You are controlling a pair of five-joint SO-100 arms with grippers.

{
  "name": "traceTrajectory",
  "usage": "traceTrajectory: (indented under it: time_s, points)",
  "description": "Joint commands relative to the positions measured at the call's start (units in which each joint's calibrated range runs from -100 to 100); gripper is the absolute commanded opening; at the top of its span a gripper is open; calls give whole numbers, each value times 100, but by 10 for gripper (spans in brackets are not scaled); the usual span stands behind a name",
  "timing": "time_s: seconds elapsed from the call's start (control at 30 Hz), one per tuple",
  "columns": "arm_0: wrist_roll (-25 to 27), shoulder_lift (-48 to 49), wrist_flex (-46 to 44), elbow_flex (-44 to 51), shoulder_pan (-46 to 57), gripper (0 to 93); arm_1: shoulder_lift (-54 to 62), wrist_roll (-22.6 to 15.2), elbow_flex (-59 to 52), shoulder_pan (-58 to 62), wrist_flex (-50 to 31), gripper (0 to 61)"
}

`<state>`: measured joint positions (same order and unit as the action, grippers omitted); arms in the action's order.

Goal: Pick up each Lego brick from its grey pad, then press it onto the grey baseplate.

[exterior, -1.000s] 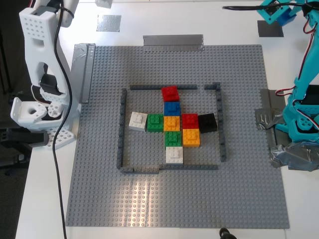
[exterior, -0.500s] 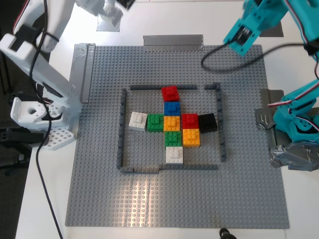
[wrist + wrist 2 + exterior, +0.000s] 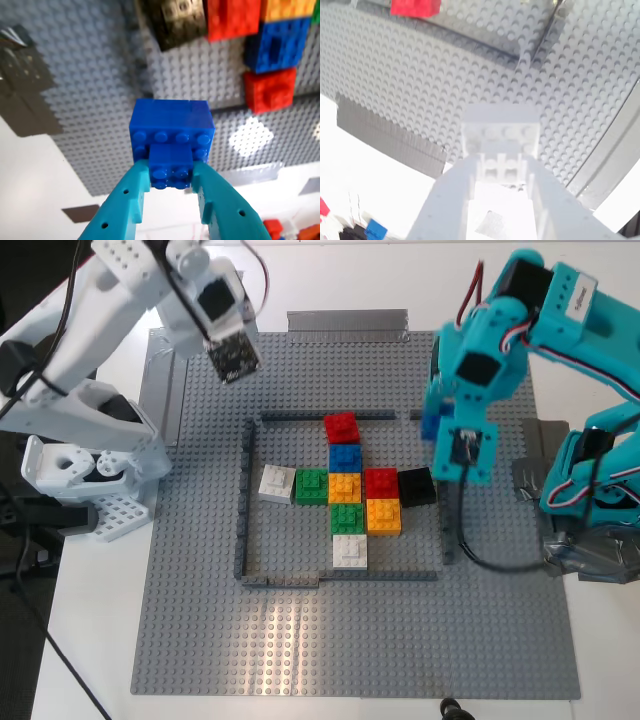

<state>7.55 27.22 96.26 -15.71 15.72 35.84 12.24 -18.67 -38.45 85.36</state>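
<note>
My first gripper (image 3: 171, 169), the teal one, is shut on a blue Lego brick (image 3: 170, 125). In the exterior view it (image 3: 442, 432) hangs over the right side of the dark border (image 3: 243, 500) on the grey baseplate (image 3: 200, 620), with the blue brick (image 3: 430, 425) at its jaws. My second gripper (image 3: 500, 167), the white one, is shut on a white Lego brick (image 3: 500, 134). In the exterior view it (image 3: 232, 358) hovers above the plate's back left. A dark grey patch (image 3: 80, 213) shows on the white table in the first wrist view. In the exterior view both pads are hidden behind the arms.
Inside the border sits a cluster of bricks: red (image 3: 341, 426), blue (image 3: 345, 456), white (image 3: 277, 483), green (image 3: 311, 485), orange (image 3: 344, 487), black (image 3: 416, 485) and others. Silver tape strips (image 3: 347, 325) hold the plate's edges. The arm bases stand at both sides.
Both arms have swung forward from the back of the table over the baseplate. The teal arm came over to the border's right side; the white arm moved over the plate's back left.
</note>
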Motion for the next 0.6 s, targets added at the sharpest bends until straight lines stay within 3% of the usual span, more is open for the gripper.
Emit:
traceTrajectory:
  time_s: [0.0,0.3,0.57]
  points:
    - [-172,188,374,13,-880,0,502,-54,-486,810,-261,1]
    - [-313,111,374,13,-2040,0,-39,-74,-1389,1934,-1538,1]
    - [-689,-301,57,22,-2577,0,-1034,-25,-1235,2152,-2124,1]
